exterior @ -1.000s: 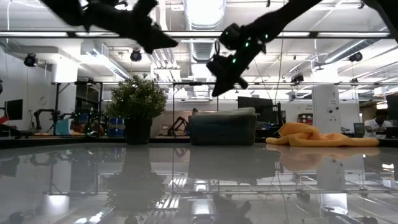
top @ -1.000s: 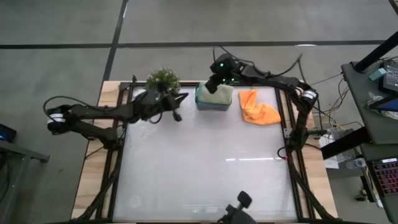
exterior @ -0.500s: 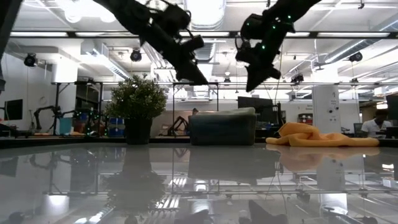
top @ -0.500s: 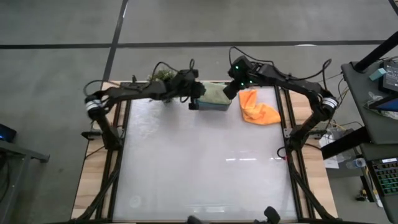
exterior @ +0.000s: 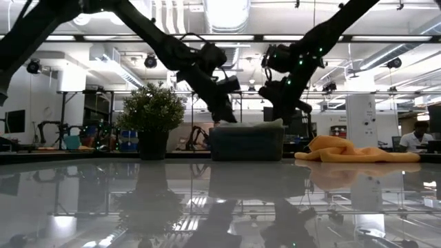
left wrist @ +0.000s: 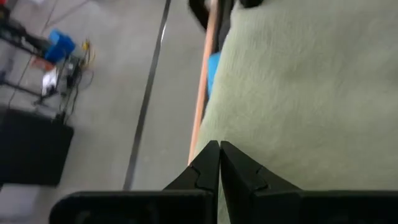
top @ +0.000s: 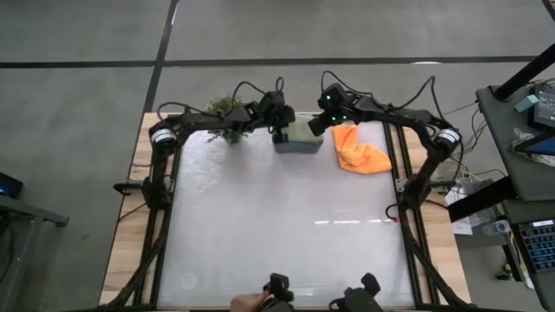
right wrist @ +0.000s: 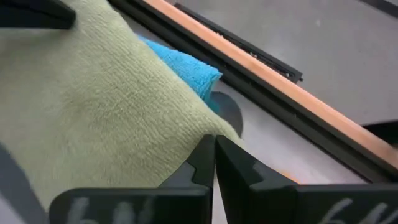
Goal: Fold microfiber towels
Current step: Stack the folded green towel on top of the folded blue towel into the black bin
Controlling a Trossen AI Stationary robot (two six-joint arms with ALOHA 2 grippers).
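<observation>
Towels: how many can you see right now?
3. An orange towel lies loose on the table's far right. A green towel tops the grey bin, with a blue towel peeking from under it. More may be hidden in the bin.

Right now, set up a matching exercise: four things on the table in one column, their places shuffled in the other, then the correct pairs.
Things:
1. crumpled orange microfiber towel
2. light green microfiber towel
3. small green potted plant
4. shut left tool

Places:
A. on top of the small grey rectangular bin
B. at the bin's left edge
C. loose on the table, right of the bin
D. left of the bin, at the table's far edge

Pairs: 1-C, 2-A, 3-D, 4-B
</observation>
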